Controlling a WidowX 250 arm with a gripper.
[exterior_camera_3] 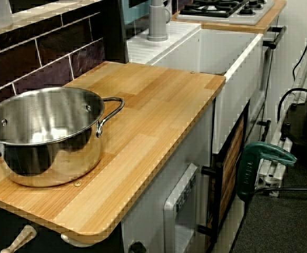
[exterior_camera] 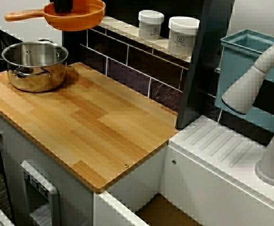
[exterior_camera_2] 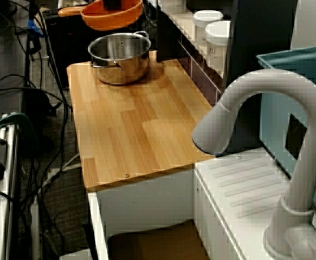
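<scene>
An orange pan [exterior_camera: 75,19] with a long handle hangs in the air above a steel pot [exterior_camera: 35,66]. My gripper [exterior_camera: 64,5] is a dark shape at the pan's far rim, cut off by the top edge, and it is shut on the pan. In the view from the sink end, the pan [exterior_camera_2: 111,16] and gripper [exterior_camera_2: 113,4] are again just above the pot [exterior_camera_2: 120,57]. The pot stands empty at the far end of the wooden counter [exterior_camera: 94,127]. In the low view from the pot's end, only the pot [exterior_camera_3: 42,137] shows; the pan and gripper are out of frame.
Two white jars [exterior_camera: 151,23] [exterior_camera: 183,35] stand on the tiled ledge behind the counter. A grey faucet [exterior_camera: 254,84] arches over the white sink unit [exterior_camera: 221,155], with a blue bin [exterior_camera: 245,70] behind it. A stove top [exterior_camera_3: 221,8] lies beyond the sink. Cables cover the floor [exterior_camera_2: 38,108].
</scene>
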